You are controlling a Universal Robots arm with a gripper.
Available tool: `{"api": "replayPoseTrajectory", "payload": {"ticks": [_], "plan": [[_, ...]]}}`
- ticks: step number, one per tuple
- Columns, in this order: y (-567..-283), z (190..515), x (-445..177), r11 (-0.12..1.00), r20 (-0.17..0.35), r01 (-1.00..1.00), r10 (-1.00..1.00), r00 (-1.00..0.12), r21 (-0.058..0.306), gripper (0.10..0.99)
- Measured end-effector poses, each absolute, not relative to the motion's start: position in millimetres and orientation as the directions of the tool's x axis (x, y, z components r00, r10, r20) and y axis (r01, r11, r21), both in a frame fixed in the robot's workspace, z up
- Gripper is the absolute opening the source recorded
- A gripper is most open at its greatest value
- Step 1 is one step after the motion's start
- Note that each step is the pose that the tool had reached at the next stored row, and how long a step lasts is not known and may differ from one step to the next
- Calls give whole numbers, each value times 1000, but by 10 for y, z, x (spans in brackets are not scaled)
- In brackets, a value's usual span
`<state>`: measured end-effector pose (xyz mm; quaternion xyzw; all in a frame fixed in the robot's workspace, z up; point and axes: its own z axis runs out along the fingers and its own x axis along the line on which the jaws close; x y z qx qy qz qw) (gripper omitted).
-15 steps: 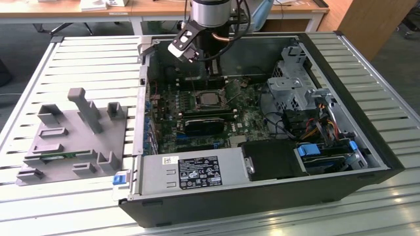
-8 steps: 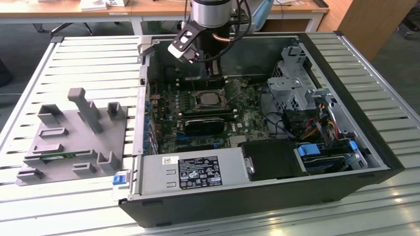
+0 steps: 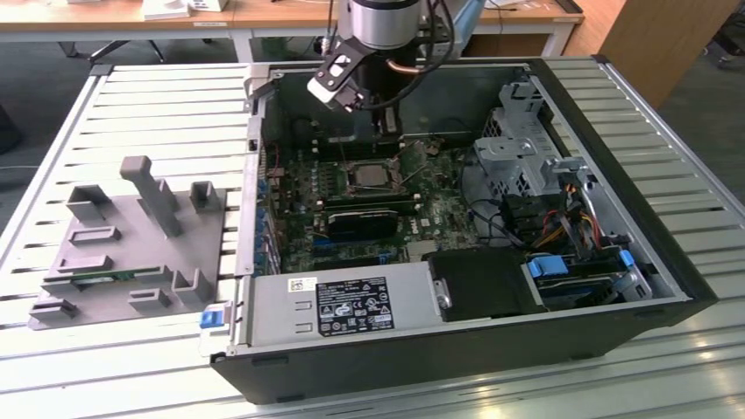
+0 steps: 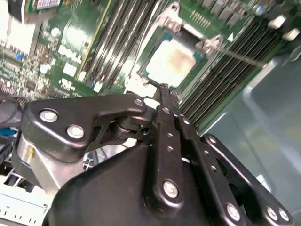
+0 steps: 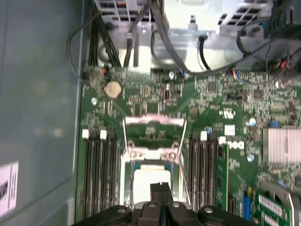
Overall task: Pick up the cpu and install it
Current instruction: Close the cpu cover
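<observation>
Inside the open computer case [image 3: 466, 367], walls stood all around and memory slots [image 5: 99, 174] ran on both sides; the cpu [image 5: 143, 181] lay flat in its socket [image 5: 127, 183], and the gripper [image 5: 161, 186] hung just above it, fingers pressed together, holding nothing

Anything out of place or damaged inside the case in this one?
Nothing looks damaged or askew. The cpu lies square in its socket, the load plate is flipped open beside it, and the end effector hangs over the cpu with fingers shut, holding nothing.
</observation>
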<state>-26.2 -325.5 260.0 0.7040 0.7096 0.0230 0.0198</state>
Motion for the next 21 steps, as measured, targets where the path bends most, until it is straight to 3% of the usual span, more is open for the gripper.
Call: {"api": "replayPoseTrajectory", "payload": {"ticks": [5,9,21], "plan": [[-3255,2599,-114,8,5,998,1000,-8,57,106],[-3255,2600,10,8,4,999,1000,-9,33,106],[-3249,2618,225,16,4,999,1000,-16,30,106]]}}
